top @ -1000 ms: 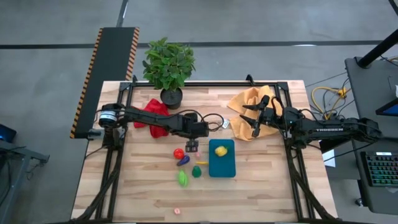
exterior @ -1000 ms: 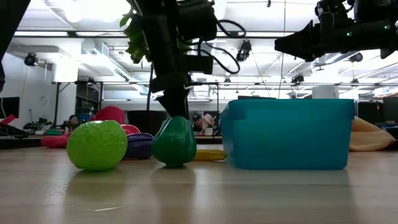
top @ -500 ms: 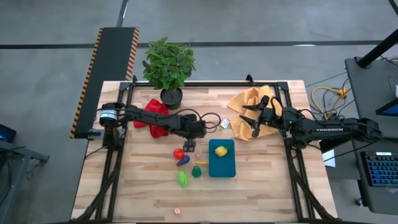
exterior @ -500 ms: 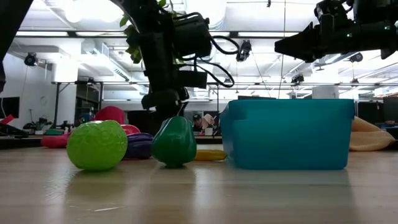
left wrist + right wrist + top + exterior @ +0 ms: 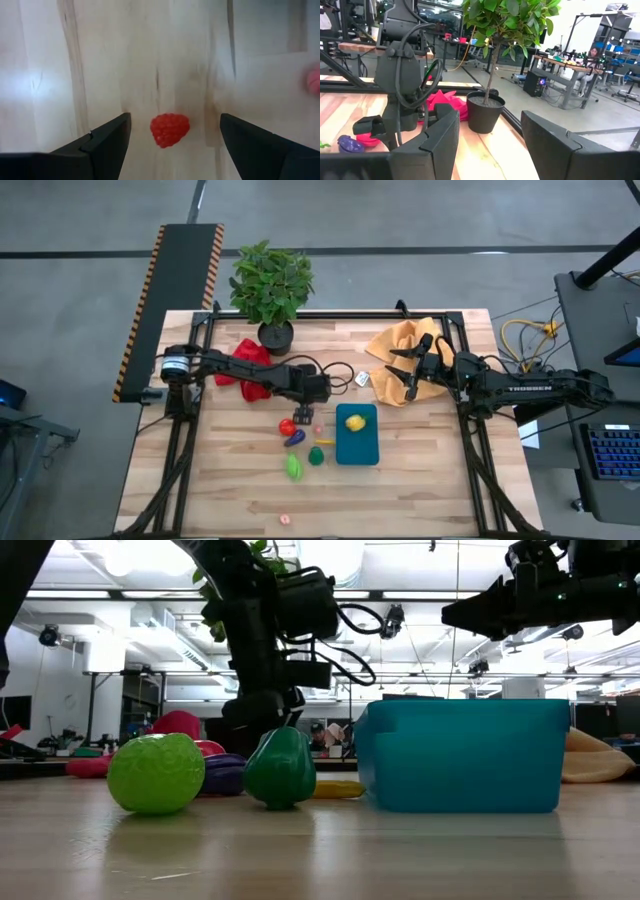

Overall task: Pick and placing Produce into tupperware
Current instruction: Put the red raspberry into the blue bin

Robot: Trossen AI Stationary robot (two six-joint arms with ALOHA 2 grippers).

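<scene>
The teal tupperware (image 5: pixel 357 435) stands right of the table's middle with one yellow piece of produce (image 5: pixel 354 421) inside. Left of it on the wood lie a red piece (image 5: pixel 287 426), a purple one (image 5: pixel 295 438), a thin yellow one (image 5: pixel 324 442), a dark green pepper (image 5: pixel 280 768) and a light green ball (image 5: pixel 155 773). My left gripper (image 5: pixel 303 417) hangs open, pointing down, just far-right of the red piece. A tiny red berry (image 5: pixel 170 130) lies between its fingers, untouched. My right gripper (image 5: pixel 408 375) waits open above the mustard cloth.
A potted plant (image 5: pixel 270 290) and a red cloth (image 5: pixel 243 363) sit at the far left, a mustard cloth (image 5: pixel 400 345) at the far right. A pink speck (image 5: pixel 319 428) lies beside the tupperware, another (image 5: pixel 284 519) at the near edge. Bare wood runs along the near side.
My left gripper has come down a little toward the table, staying open and pointing down. The produce and the tupperware have kept their places.
</scene>
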